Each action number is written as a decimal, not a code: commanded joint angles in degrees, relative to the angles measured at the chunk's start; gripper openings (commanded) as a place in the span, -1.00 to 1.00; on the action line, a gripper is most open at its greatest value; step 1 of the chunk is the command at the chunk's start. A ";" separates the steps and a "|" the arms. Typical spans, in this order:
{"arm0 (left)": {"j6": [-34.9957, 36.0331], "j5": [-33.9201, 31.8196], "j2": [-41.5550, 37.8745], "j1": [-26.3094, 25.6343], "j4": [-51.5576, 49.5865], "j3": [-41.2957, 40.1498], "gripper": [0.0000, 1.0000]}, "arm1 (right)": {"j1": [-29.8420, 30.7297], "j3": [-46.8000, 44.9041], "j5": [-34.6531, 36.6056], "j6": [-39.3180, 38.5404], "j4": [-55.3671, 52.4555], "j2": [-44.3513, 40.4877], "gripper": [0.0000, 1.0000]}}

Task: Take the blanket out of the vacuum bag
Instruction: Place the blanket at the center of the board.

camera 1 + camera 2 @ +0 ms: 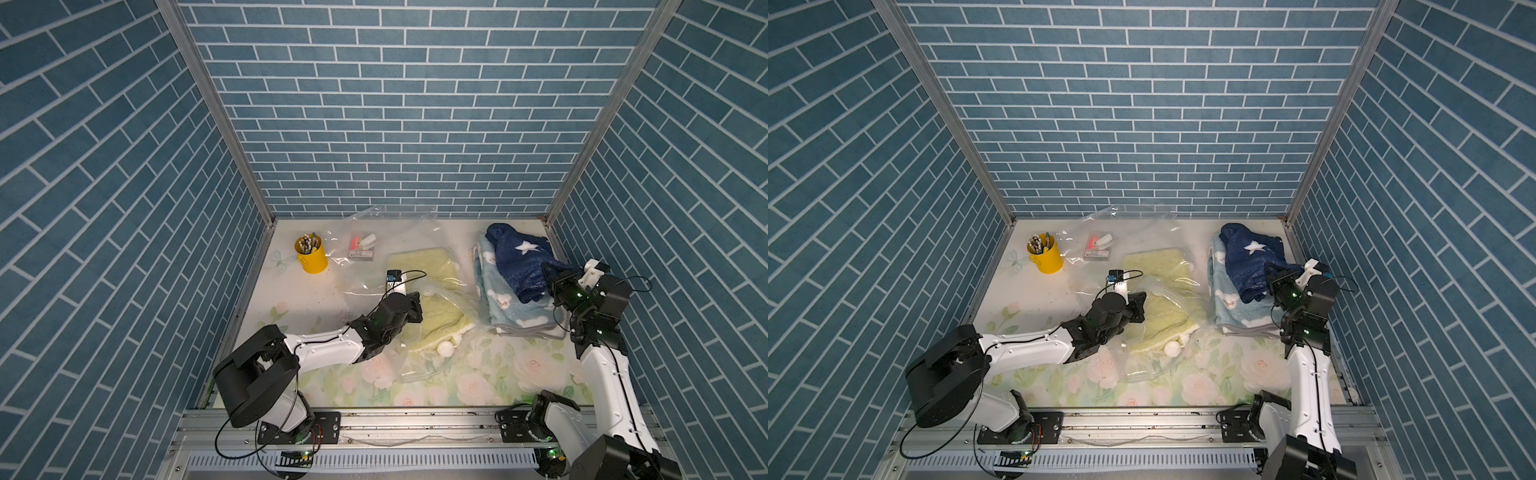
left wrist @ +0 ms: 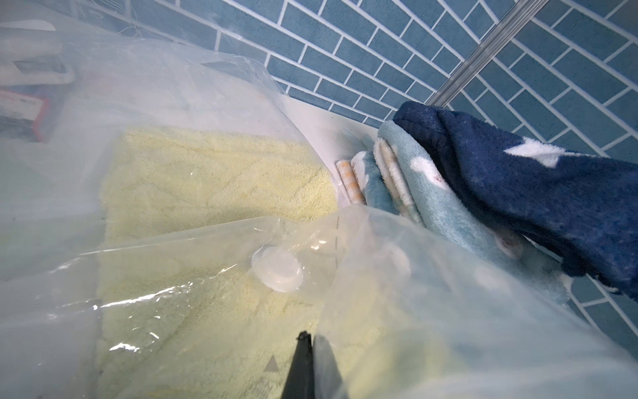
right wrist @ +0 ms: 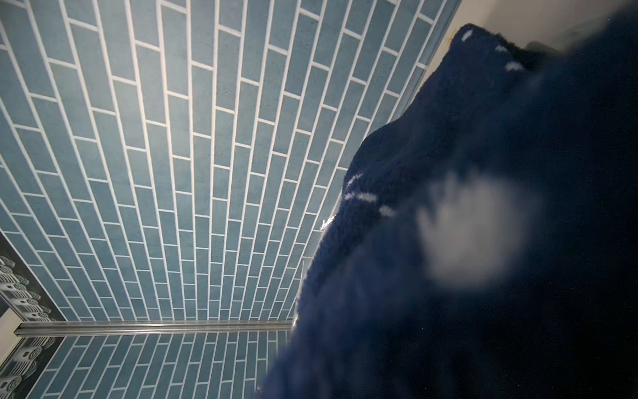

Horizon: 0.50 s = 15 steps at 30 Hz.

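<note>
Near edge: loose clear film of the vacuum bag (image 1: 409, 374) lies crumpled on the flowered table (image 1: 299, 303). Its open end seems to face this way, though the film is too clear to be sure.

Just beyond: the pom-pom corner (image 1: 446, 348) of the pale yellow blanket (image 1: 419, 266) pokes toward that end. The rest of it lies flat under the plastic, so it is mostly inside the bag.

Left gripper (image 1: 419, 311) sits over the blanket's near half. In the left wrist view its fingertips (image 2: 301, 359) are pressed together with a fold of bag film caught between them (film only, as far as I can tell, no fleece). The round valve (image 2: 278, 269) rests on the yellow fleece just past them.

Further right: right gripper (image 1: 549, 276) is at the edge of the navy blanket (image 1: 515, 257). Its fingers are hidden. The jaws read as closed, and the navy fleece filling the right wrist view suggests they pinch that edge. The navy blanket lies on the folded light blue blankets (image 1: 511, 307), beside the bag and outside it.

Far end: white clip (image 1: 368, 241) and a small packet under the film; yellow pen cup (image 1: 311, 257) just beside the bag.

Progress, as I judge it: navy piece is out, yellow piece is not yet out. Left to do: hold the bag and draw the yellow one clear.
</note>
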 commanded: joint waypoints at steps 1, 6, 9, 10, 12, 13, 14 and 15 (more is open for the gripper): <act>0.76 -0.54 -0.93 0.35 1.03 -0.73 -1.00 | -0.24 1.25 -1.04 -5.26 -7.06 -4.12 -1.00; 0.87 -0.43 -1.08 0.48 1.84 -1.52 -1.00 | -0.85 -4.94 3.57 -9.58 -13.02 -9.63 -0.06; 1.42 -0.05 -1.63 0.68 0.96 -1.16 -1.00 | -1.63 -3.58 8.32 -16.73 -20.23 -10.68 0.22; 1.60 -0.09 -2.03 0.77 0.83 -1.16 -1.00 | -1.75 -2.33 10.12 -19.10 -22.58 -11.01 0.29; 1.71 -0.05 -3.03 1.05 0.58 -1.32 -1.00 | -1.73 1.41 15.47 -24.21 -28.45 -11.79 0.40; 1.79 -0.09 -3.52 1.26 0.36 -1.34 -1.00 | -1.73 2.75 17.31 -25.67 -30.54 -12.45 0.46; 1.97 0.04 -4.08 1.40 0.25 -1.38 -1.00 | -1.73 4.13 18.76 -27.29 -32.76 -13.38 0.50; 1.99 -0.05 -4.64 1.49 0.20 -1.50 -1.00 | -1.74 4.93 19.47 -28.17 -34.92 -14.32 0.54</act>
